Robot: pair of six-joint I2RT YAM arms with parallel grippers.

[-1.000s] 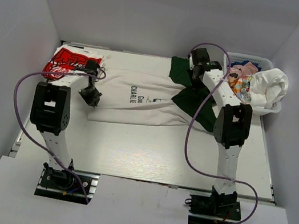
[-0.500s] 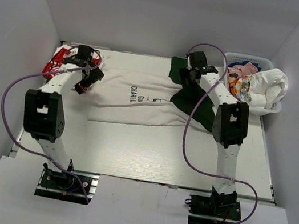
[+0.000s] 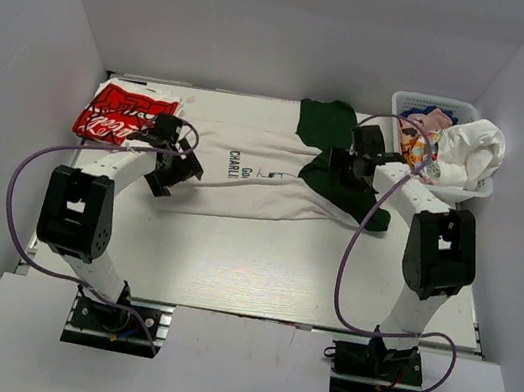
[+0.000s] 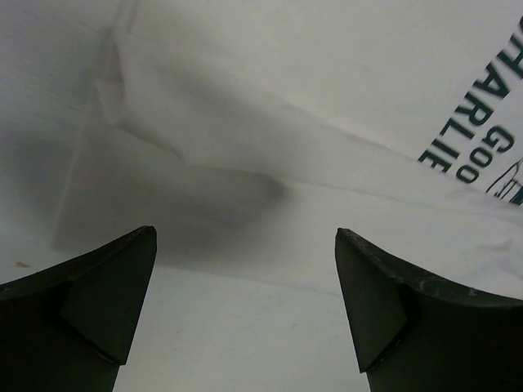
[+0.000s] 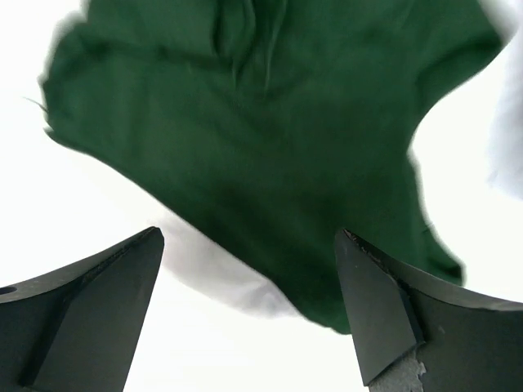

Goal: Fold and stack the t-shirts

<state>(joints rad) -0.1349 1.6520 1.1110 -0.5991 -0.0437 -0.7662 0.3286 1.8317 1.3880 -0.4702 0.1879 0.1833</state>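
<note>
A white t-shirt (image 3: 255, 180) with black text lies spread across the middle of the table. A dark green t-shirt (image 3: 328, 121) lies partly over its right end. A folded red-and-white t-shirt (image 3: 119, 112) sits at the far left. My left gripper (image 3: 173, 173) hovers open over the white tee's left end. In the left wrist view, the left gripper (image 4: 245, 302) has nothing between its jaws, with the white tee (image 4: 327, 106) ahead of it. My right gripper (image 3: 346, 165) is open over the green tee (image 5: 261, 139), with a white tee edge (image 5: 221, 273) below.
A white lattice basket (image 3: 431, 102) at the back right holds more bunched tees, and a white one (image 3: 473, 152) spills over its rim. White walls close in the left, back and right sides. Purple cables loop beside both arms.
Both grippers opened. The left gripper went toward the far left, then came back near the white tee's left end. The right gripper drew back toward me and its arm swung right.
</note>
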